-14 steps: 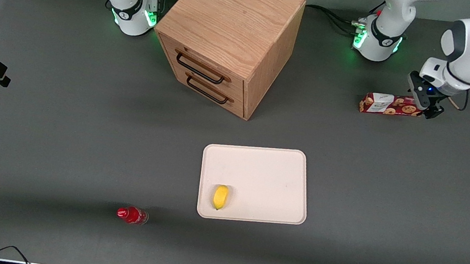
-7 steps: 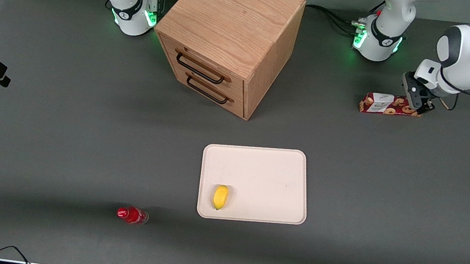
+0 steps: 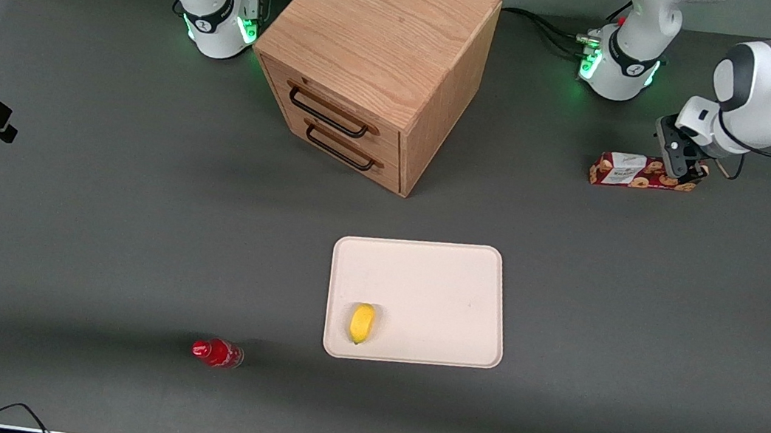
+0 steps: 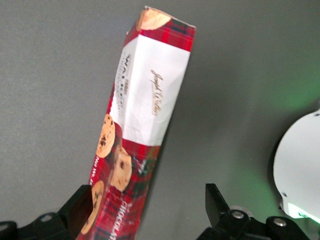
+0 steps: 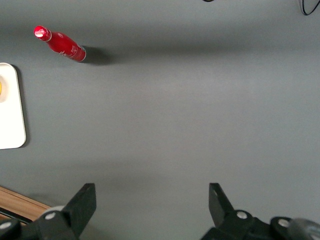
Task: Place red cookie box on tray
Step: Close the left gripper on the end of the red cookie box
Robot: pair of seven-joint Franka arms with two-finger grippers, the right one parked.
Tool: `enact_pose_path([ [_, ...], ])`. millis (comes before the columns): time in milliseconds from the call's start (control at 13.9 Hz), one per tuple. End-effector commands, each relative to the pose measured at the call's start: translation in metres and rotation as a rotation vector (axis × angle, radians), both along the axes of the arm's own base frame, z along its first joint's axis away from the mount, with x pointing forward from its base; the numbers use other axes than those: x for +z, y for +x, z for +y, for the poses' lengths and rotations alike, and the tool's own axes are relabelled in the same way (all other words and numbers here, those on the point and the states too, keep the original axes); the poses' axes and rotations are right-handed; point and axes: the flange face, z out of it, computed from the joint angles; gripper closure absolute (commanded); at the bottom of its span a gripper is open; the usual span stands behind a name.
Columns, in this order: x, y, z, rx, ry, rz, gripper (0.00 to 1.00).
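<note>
Now, red cookie box (image 3: 641, 173) (image 4: 134, 134): lies flat on the dark table (image 3: 94, 223), long side across the front view, white label patch toward the parked arm's end, well apart from the tray.
Gripper (image 3: 679, 166) (image 4: 147, 207): over the box's end away from the label; fingers (image 4: 79, 205) spread wide, one touching or just beside the carton's edge, the other clear of it, nothing clamped.
Tray (image 3: 453, 270) (image 5: 12, 135): cream-white, nearer the front camera than the box.
Lemon (image 3: 361, 323): yellow, on the tray near a corner.
Wooden drawer cabinet (image 3: 376, 59): two dark handles, farther from the camera than the tray.
Red bottle (image 3: 216, 352) (image 5: 60, 44): standing on the table just beside the tray.
</note>
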Motion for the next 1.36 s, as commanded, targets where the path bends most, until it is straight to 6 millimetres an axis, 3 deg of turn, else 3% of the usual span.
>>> enact_pose_path([
  [0,-0.03,-0.02,-0.009,-0.008,-0.009,-0.015,0.0],
  [287,-0.033,-0.021,-0.008,-0.007,-0.01,-0.006,0.03],
  [359,-0.033,-0.021,-0.008,-0.007,-0.01,-0.006,0.24],
  [503,-0.034,-0.022,-0.007,0.001,-0.011,-0.002,0.89],
  [575,-0.034,-0.022,-0.007,0.001,-0.011,-0.003,1.0],
  [1293,-0.015,0.008,-0.005,-0.002,0.004,-0.05,1.0],
])
